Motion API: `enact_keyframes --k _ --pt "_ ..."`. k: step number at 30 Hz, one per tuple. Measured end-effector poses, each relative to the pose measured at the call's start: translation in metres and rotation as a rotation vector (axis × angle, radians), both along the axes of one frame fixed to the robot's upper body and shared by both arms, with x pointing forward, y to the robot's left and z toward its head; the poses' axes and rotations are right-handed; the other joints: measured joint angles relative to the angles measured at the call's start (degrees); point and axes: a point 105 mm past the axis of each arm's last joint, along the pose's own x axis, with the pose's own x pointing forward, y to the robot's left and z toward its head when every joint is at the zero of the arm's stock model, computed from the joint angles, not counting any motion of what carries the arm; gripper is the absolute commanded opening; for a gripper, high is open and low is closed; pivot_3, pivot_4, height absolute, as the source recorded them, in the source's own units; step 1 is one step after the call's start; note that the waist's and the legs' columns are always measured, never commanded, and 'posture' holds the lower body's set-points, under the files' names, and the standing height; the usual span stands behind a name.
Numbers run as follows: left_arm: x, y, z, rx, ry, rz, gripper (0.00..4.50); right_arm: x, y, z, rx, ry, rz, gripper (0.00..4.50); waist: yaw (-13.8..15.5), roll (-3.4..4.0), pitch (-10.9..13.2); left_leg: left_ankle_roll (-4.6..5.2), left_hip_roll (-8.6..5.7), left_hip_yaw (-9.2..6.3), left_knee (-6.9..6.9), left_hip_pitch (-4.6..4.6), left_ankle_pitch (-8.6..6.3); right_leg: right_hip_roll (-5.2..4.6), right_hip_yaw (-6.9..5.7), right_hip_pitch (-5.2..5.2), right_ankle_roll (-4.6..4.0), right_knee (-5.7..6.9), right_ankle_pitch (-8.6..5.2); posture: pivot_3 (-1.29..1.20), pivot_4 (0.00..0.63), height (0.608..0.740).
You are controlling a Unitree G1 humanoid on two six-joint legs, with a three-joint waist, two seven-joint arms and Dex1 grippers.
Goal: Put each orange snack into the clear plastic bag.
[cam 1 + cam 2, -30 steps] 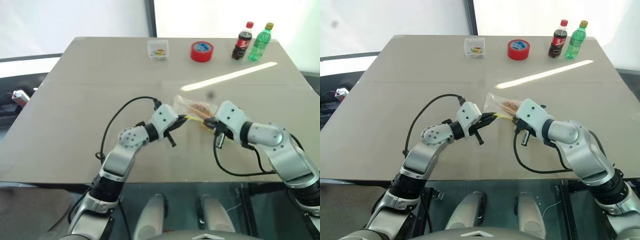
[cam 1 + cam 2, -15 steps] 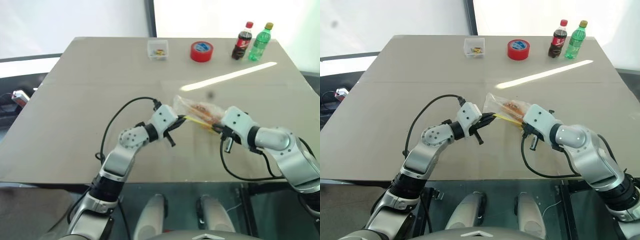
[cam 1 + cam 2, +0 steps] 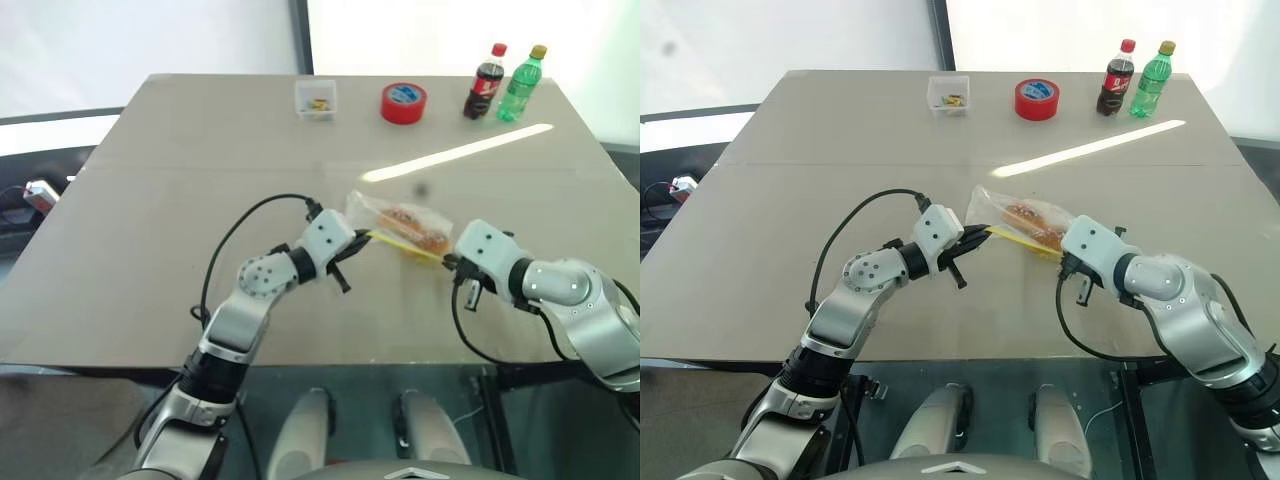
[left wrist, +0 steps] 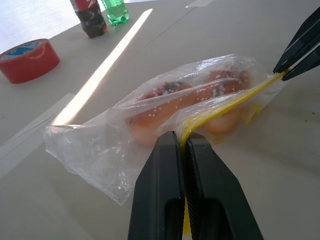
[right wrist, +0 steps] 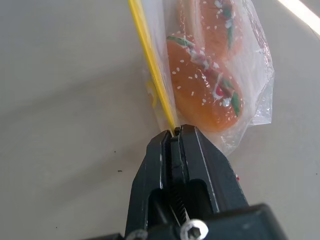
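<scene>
Right gripper (image 3: 1062, 257) has been slid outward along the yellow strip (image 4: 235, 101) toward the robot's right since 1 s ago, so the strip is now drawn out longer between both grippers; left gripper (image 3: 362, 238) is seen unchanged.

Table (image 3: 180, 180) carries everything, grey and flat. Clear plastic bag (image 3: 395, 222) is held at mid-table between the 2 grippers, stretched by its yellow strip. Left gripper is clenched on 1 end of the strip, jaws pressed together in the left wrist view (image 4: 183, 150). Right gripper is clenched on the opposite end, strip pinched between its closed fingers (image 5: 176, 136). Both orange snacks (image 5: 205, 95) are seen inside the bag, 2 sesame-speckled buns lying side by side and touching.

At the far edge, well apart from the bag: red tape roll (image 3: 403, 102), green bottle (image 3: 523, 84) just beside a dark cola bottle (image 3: 484, 82), and a small clear box (image 3: 316, 99) with small bits inside.
</scene>
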Motion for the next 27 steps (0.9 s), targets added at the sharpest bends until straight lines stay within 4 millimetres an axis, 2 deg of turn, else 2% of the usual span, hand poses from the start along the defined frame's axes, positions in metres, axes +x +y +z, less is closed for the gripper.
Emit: enact_keyframes --k 9,11,13,17,20,22,24,25,27 --pt "0.001 0.001 -0.002 0.002 0.005 0.003 0.0 0.002 -0.008 -0.002 -0.035 -0.003 -0.025 0.12 0.0 0.0 0.0 0.0 0.0 0.01 0.0 0.0 0.0 0.0 0.0 0.0 0.01 0.0 0.0 0.0 0.15 0.74" --pt "0.003 0.002 -0.003 0.006 0.003 0.014 0.0 0.009 -0.008 0.0 -0.019 -0.041 -0.04 0.12 -0.08 0.0 0.0 0.0 0.01 0.02 0.0 0.01 0.0 0.01 0.01 0.0 0.01 0.0 0.0 0.0 0.15 0.74" --pt "0.012 0.004 0.001 0.012 -0.022 0.045 0.0 0.025 -0.006 0.01 0.008 -0.13 -0.064 0.12 -0.1 -0.02 0.01 0.0 0.01 0.02 0.01 0.02 0.01 0.01 0.01 0.0 -0.01 0.02 0.02 0.0 0.15 0.74" --pt "0.041 0.005 0.032 0.011 -0.158 0.104 0.0 0.058 -0.005 0.065 0.064 -0.425 -0.095 0.12 0.0 -0.04 0.03 -0.01 -0.01 0.01 0.07 0.03 0.02 0.01 -0.01 0.03 0.02 0.02 0.06 0.0 0.15 0.74" --pt "0.059 0.002 0.071 0.004 -0.314 0.126 0.0 0.071 -0.005 0.114 0.119 -0.657 -0.101 0.12 0.09 -0.07 0.05 0.0 -0.04 0.01 0.04 -0.06 0.02 0.0 -0.02 0.0 -0.12 -0.07 0.17 0.0 0.15 0.74" --pt "0.065 0.006 0.104 -0.026 -0.439 0.149 0.0 0.071 -0.004 0.137 0.146 -0.765 -0.081 0.12 0.04 -0.07 0.05 0.0 -0.04 0.02 -0.02 -0.1 0.01 -0.01 0.0 -0.02 -0.18 -0.12 0.2 0.0 0.15 0.74" --pt "0.063 0.009 0.126 -0.05 -0.528 0.146 0.0 0.069 -0.003 0.144 0.156 -0.8 -0.066 0.12 0.02 -0.05 0.03 0.0 -0.04 0.03 -0.14 -0.11 -0.01 -0.02 0.02 -0.03 -0.19 -0.2 0.19 0.0 0.15 0.74" --pt "0.06 0.01 0.131 -0.058 -0.55 0.138 0.0 0.068 -0.002 0.143 0.157 -0.801 -0.055 0.12 -0.06 -0.03 0.02 0.01 -0.05 0.09 -0.25 -0.09 -0.02 -0.04 0.06 -0.03 -0.19 -0.27 0.19 0.0 0.15 0.74" --pt "0.054 0.01 0.114 -0.05 -0.51 0.109 0.0 0.067 -0.004 0.129 0.149 -0.754 -0.051 0.12 -0.13 -0.03 0.0 0.02 -0.05 0.13 -0.33 -0.08 -0.03 -0.06 0.08 -0.03 -0.19 -0.34 0.17 0.0 0.15 0.74"
